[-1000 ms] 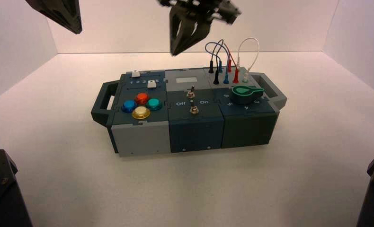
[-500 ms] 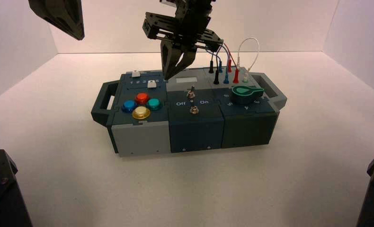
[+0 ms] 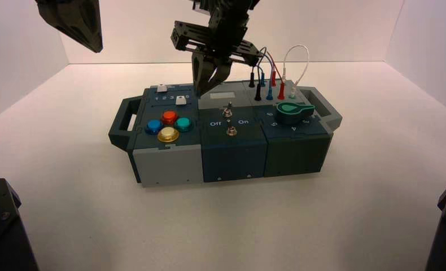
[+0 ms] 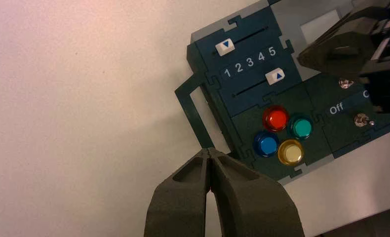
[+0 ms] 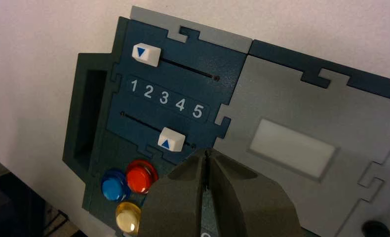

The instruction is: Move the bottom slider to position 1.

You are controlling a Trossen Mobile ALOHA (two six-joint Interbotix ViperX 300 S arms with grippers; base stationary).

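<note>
While the left hand waits closed beyond the box's left end, the right hand hovers, closed and empty, just beside the bottom slider, which sits near 4.

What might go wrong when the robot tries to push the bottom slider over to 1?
The right tool hovers close to the bottom slider, on the side away from the 1, with its fingers shut. If it stays too high, it may slide over the little white knob.

The red button sits near the slider's track, so a low, crooked push might bump it.

The slider might also stop early, since the 1 is at the row's far end.
</note>
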